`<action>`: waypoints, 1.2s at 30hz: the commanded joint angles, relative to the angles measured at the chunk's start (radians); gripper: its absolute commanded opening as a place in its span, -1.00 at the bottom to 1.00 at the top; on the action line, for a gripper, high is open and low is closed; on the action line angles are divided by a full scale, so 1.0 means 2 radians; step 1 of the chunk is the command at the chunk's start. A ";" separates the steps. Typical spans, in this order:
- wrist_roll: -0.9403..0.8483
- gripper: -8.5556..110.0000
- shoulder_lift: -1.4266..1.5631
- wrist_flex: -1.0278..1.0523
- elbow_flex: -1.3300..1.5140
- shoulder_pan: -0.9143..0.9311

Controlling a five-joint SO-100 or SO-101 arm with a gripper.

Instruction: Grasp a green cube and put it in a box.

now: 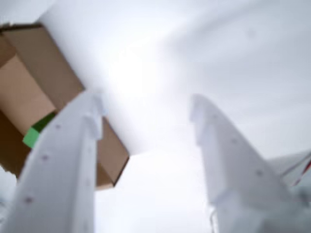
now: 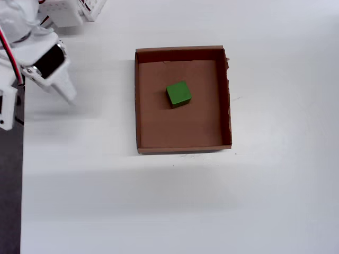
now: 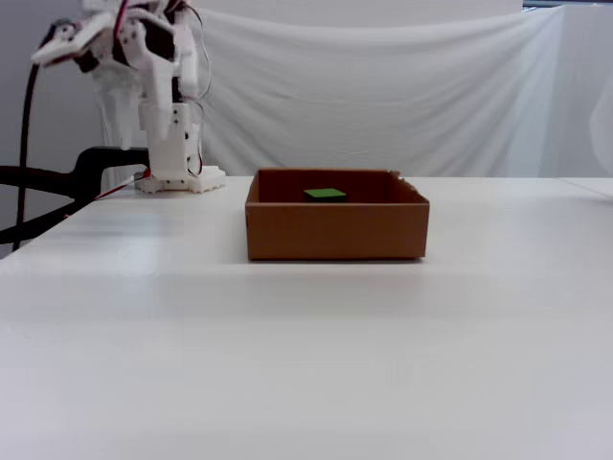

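Two white fingers (image 1: pixel 73 160) of the pincer (image 1: pixel 148 109) fill the wrist view, spread apart and empty. Only the overhead view shows the green cube (image 2: pixel 178 93) resting near the middle of the box (image 2: pixel 183 144) on the white bench (image 2: pixel 159 201); the fixed view shows just its top.

Wrist view blurred throughout. Shallow brown cardboard box (image 1: pixel 46 87) cut by left edge, lower part hidden behind a white gripper finger (image 1: pixel 63 165). Small bright-green cube (image 1: pixel 35 132) partly covered by the same finger. Fixed view: box wall hides all but the cube's top (image 3: pixel 326 195).
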 commanded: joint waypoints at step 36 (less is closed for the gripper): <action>0.058 -0.49 0.368 0.127 0.287 0.041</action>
